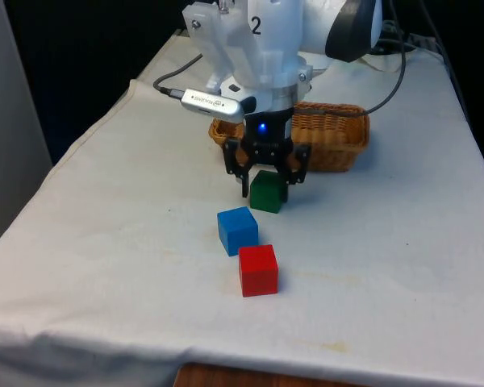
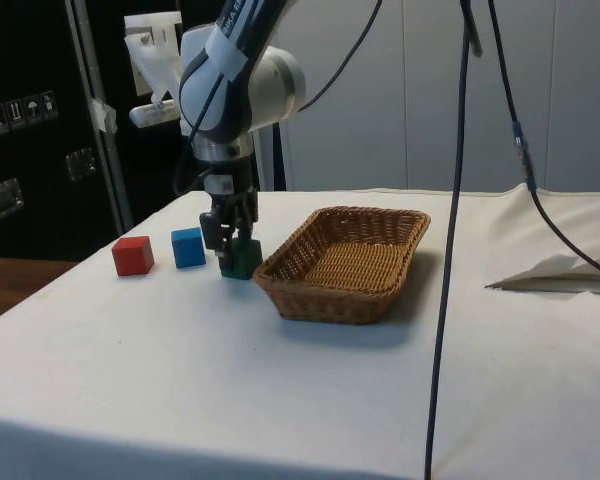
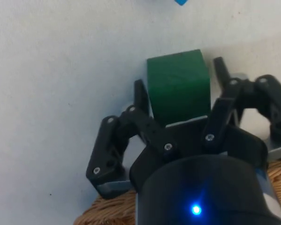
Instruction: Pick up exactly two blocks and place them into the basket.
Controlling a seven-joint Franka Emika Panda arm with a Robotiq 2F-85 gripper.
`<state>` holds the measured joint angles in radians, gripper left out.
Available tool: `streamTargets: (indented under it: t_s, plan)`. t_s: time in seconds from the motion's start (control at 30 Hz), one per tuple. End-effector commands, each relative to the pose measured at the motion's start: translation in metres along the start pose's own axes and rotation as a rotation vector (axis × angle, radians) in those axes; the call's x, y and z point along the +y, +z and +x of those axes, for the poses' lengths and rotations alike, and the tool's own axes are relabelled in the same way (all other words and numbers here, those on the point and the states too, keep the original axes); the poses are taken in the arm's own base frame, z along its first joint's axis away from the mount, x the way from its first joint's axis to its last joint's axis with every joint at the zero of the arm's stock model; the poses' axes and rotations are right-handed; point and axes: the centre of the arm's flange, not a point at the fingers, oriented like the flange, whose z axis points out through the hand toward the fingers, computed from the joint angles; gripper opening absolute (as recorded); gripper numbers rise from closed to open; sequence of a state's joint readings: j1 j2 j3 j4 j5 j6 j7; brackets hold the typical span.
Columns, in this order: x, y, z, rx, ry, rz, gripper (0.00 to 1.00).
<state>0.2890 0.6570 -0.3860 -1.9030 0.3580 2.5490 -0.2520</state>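
Green block [image 1: 268, 193], blue block [image 1: 237, 230], red block [image 1: 258, 269]; tan woven basket [image 1: 339, 133]; white cloth on the table [image 1: 105, 242]; black end effector [image 1: 268, 179].

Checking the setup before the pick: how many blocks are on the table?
3: the green block between the gripper fingers by the basket, the blue block nearer the camera, then the red block.

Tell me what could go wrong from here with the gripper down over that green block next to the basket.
1. The gripper straddles the green block with a gap beside one finger, so closing may push or twist the block rather than clamp it squarely.
2. The basket rim sits just behind the block; a low carry could clip it.
3. The blue block lies close in front, so a nudged green block might knock it.
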Motion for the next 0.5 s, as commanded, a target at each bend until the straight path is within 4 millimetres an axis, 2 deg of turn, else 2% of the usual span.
streamTargets:
  t_s: [0.0, 0.1, 0.37, 0.43, 0.47]
  plan:
    - [-0.0010, 0.0003, 0.0011, 0.005, 0.000, 0.008, 0.34]
    - [-0.0004, 0.0007, 0.0009, 0.005, 0.001, 0.007, 0.03]
    - [-0.0004, 0.0007, 0.0009, 0.004, 0.001, 0.006, 0.03]
    - [0.0012, -0.0057, -0.0006, 0.003, 0.002, 0.003, 0.03]
    - [0.0004, -0.0010, 0.0005, 0.001, 0.001, 0.000, 0.03]
